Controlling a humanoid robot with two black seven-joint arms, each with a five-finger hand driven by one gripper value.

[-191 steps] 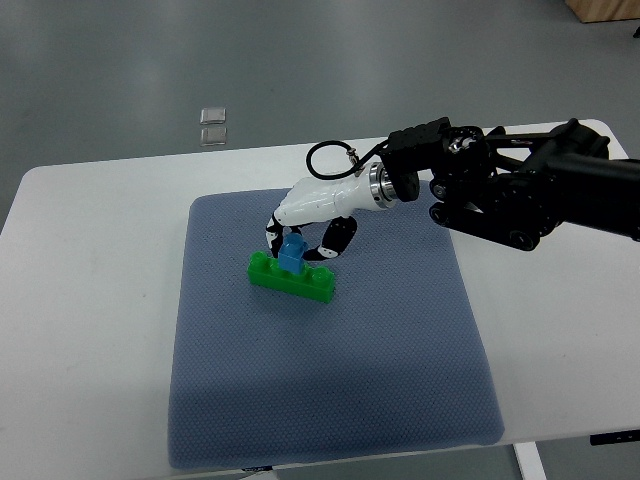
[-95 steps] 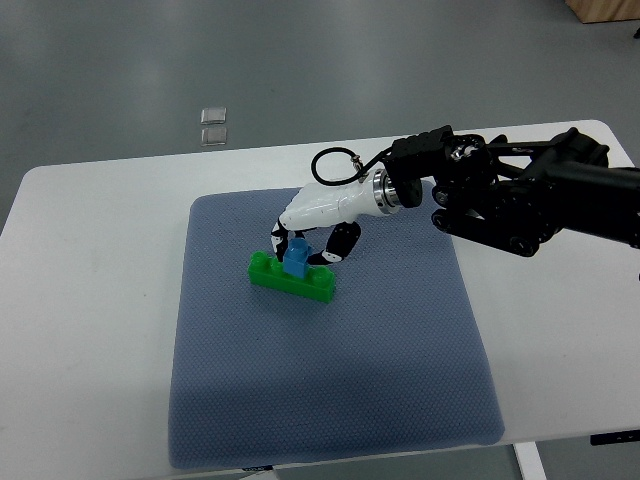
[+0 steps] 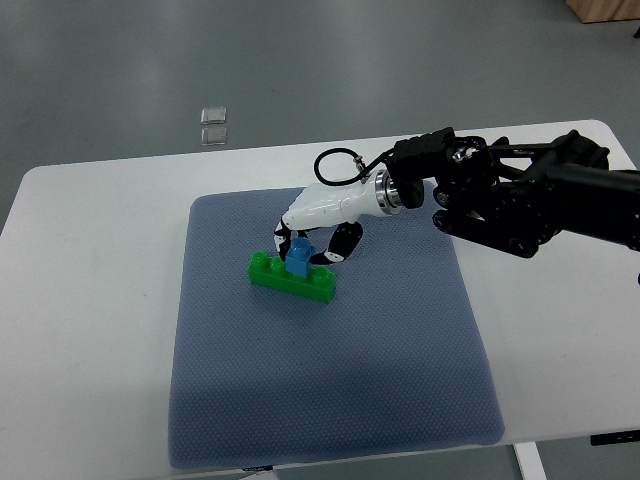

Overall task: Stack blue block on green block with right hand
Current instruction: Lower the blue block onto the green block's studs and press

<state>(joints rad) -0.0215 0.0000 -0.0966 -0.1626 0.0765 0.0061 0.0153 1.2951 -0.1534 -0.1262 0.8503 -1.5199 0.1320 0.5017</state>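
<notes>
Right robot hand (image 3: 305, 243) pinches small blue block (image 3: 298, 254) on green block (image 3: 291, 279). Both look like light, rigid, slick plastic; grip the blue's side faces, press straight down.

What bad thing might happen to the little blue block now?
The blue block sits on the green block, with the right hand closed around it. If it isn't pressed on fully, it might tip off when the fingers let go. Pulling away could also drag the green block across the mat.
</notes>
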